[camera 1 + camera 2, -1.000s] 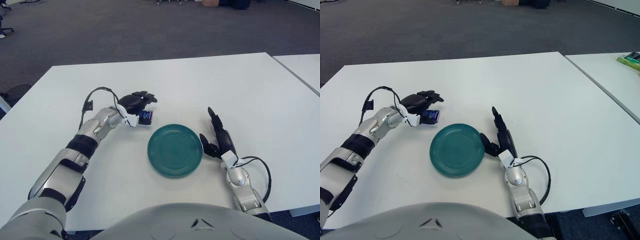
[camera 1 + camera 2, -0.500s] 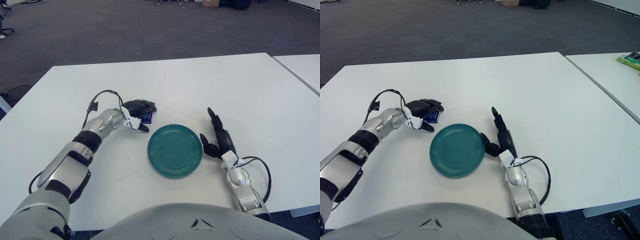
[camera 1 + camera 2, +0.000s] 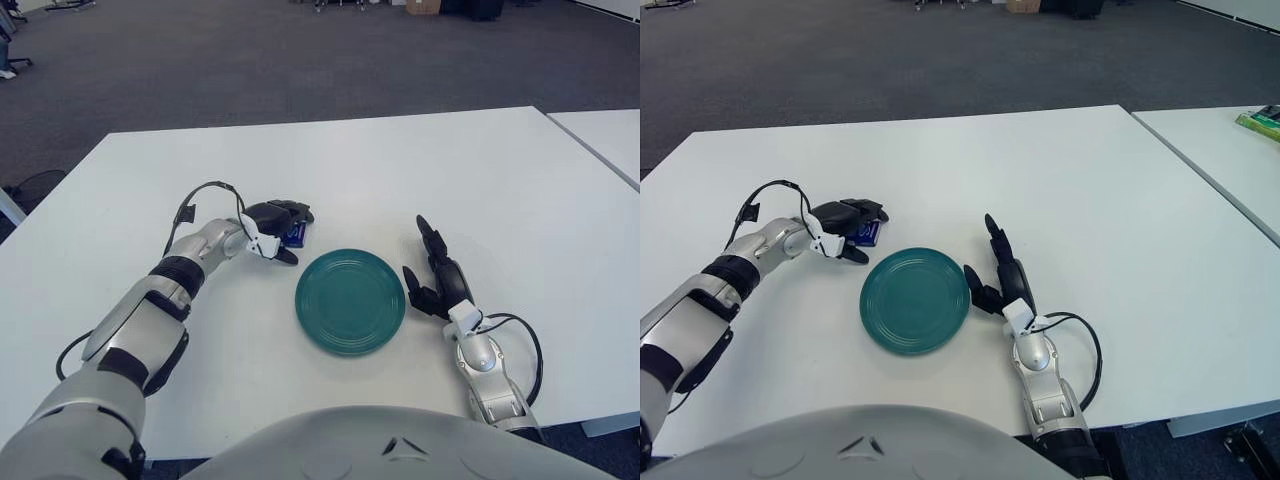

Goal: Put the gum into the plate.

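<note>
Gum [image 3: 293, 234] wrapped under left robot hand [image 3: 277, 220]: pinch firmly, lift clear of desk [image 3: 400, 170], carry over plate [image 3: 350, 300].

Both arms are silver-grey metal shells with black bands at the joints. The left hand [image 3: 275, 219] and right hand [image 3: 437, 275] have black fingers on white wrist pieces. A thin black cable loops from each forearm toward the wrist. A rounded grey torso shell fills the lower edge, bearing small dark triangular marks.
</note>
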`<state>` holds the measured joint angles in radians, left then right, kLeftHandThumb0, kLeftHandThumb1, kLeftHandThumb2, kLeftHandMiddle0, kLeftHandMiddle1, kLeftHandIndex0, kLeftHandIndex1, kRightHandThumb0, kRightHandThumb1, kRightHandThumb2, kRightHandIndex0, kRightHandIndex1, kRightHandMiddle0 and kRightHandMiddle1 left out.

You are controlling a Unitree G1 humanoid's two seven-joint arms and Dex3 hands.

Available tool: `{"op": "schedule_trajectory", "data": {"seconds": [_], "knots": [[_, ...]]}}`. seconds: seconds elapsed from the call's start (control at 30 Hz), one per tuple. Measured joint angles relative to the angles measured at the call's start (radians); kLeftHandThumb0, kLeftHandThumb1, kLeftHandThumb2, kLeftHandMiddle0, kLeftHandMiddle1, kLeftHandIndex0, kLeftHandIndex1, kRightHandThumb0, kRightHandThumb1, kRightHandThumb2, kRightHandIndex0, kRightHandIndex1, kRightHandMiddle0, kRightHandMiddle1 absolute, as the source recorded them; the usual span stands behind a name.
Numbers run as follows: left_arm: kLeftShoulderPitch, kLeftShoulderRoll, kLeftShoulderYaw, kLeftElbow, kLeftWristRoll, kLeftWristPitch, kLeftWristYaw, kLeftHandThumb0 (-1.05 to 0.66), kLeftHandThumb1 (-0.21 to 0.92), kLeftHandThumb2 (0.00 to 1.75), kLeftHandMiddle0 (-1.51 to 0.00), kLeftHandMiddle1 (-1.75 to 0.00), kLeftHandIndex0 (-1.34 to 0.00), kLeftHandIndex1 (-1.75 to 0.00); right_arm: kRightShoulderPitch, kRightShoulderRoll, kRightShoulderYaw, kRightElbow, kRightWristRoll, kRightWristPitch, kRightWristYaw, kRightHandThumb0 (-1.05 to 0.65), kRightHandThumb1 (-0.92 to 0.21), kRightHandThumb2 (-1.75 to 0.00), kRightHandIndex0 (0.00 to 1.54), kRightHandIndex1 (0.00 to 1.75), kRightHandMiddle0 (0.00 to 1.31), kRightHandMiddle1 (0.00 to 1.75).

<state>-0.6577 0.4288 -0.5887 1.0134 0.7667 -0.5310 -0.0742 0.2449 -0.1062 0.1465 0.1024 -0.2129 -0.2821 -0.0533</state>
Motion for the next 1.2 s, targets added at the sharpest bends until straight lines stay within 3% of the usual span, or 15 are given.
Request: {"op": "schedule_trajectory", "data": {"seconds": [0.17, 0.23, 0.27, 0.3, 0.33, 0.37, 0.4, 0.5, 0.6, 0.73, 0.93, 1.2], "knots": [[-0.015, -0.005, -0.011, 0.06, 0.0, 0.013, 0.042, -0.94, 0.92, 0.19, -0.25, -0.04, -0.09, -0.98, 0.0, 0.0, -0.003, 0.0, 0.01, 0.0, 0.01, -1.05, -0.92, -0.67, 0.0, 0.0, 0.0, 0.06], [-0.025, -0.012, -0.016, 0.096, 0.0, 0.027, 0.063, -0.89, 0.92, 0.17, -0.19, -0.45, -0.12, -1.05, 0.0, 0.0, -0.005, 0.0, 0.019, 0.0, 0.014, -1.05, -0.92, -0.66, 0.0, 0.0, 0.0, 0.06], [-0.03, -0.017, -0.018, 0.114, 0.0, 0.033, 0.075, -0.88, 0.92, 0.16, -0.16, -0.54, -0.12, -1.07, 0.0, 0.0, -0.007, 0.0, 0.024, 0.0, 0.017, -1.05, -0.92, -0.66, 0.0, 0.0, 0.0, 0.06], [-0.035, -0.022, -0.021, 0.132, 0.0, 0.038, 0.086, -0.83, 0.92, 0.15, -0.11, -0.85, -0.14, -1.18, 0.0, 0.0, -0.008, 0.0, 0.03, 0.0, 0.021, -1.05, -0.92, -0.66, 0.0, 0.0, 0.0, 0.05], [-0.04, -0.026, -0.023, 0.149, 0.0, 0.045, 0.099, -0.74, 0.9, 0.21, -0.09, -1.03, -0.21, -1.24, 0.0, 0.0, -0.01, 0.0, 0.034, 0.0, 0.024, -1.05, -0.92, -0.65, 0.0, 0.0, 0.0, 0.05], [-0.042, -0.03, -0.025, 0.165, 0.0, 0.053, 0.113, -0.61, 0.85, 0.32, -0.05, -1.29, -0.31, -1.33, 0.0, 0.0, -0.012, 0.0, 0.038, 0.0, 0.028, -1.05, -0.92, -0.65, 0.0, 0.0, 0.0, 0.04], [-0.044, -0.036, -0.026, 0.179, 0.0, 0.062, 0.133, -0.54, 0.76, 0.49, -0.12, -1.45, -0.38, -1.42, 0.0, 0.0, -0.013, 0.0, 0.042, 0.0, 0.031, -1.05, -0.92, -0.65, 0.0, 0.0, 0.0, 0.04], [-0.043, -0.057, -0.024, 0.205, -0.004, 0.082, 0.19, -0.25, 0.55, 0.91, -0.3, -1.65, -0.45, -1.59, 0.0, 0.0, -0.017, 0.0, 0.052, 0.0, 0.043, -1.05, -0.92, -0.65, 0.0, 0.0, 0.0, 0.03], [-0.043, -0.078, -0.015, 0.217, -0.015, 0.11, 0.232, -0.09, 0.42, 1.14, -0.4, -1.69, -0.49, -1.68, 0.0, 0.0, -0.019, -0.001, 0.066, 0.0, 0.051, -1.05, -0.92, -0.65, 0.0, 0.0, 0.0, 0.03], [-0.039, -0.101, 0.013, 0.231, -0.055, 0.142, 0.263, -0.02, 0.3, 1.29, -0.58, -1.63, -0.5, -1.73, 0.0, 0.0, -0.025, -0.004, 0.081, 0.0, 0.064, -1.03, -0.92, -0.64, 0.0, 0.0, 0.0, 0.02], [-0.023, -0.129, 0.051, 0.238, -0.102, 0.164, 0.336, 0.0, 0.2, 1.41, -0.7, -1.61, -0.52, -1.74, 0.001, 0.0, -0.039, -0.005, 0.11, 0.0, 0.086, -0.98, -0.92, -0.61, 0.01, 0.0, 0.0, 0.02], [-0.014, -0.135, 0.067, 0.241, -0.131, 0.164, 0.367, 0.0, 0.16, 1.46, -0.76, -1.6, -0.54, -1.75, 0.002, 0.001, -0.048, -0.005, 0.134, 0.001, 0.107, -0.92, -0.92, -0.61, 0.02, 0.01, 0.01, 0.01]]}}
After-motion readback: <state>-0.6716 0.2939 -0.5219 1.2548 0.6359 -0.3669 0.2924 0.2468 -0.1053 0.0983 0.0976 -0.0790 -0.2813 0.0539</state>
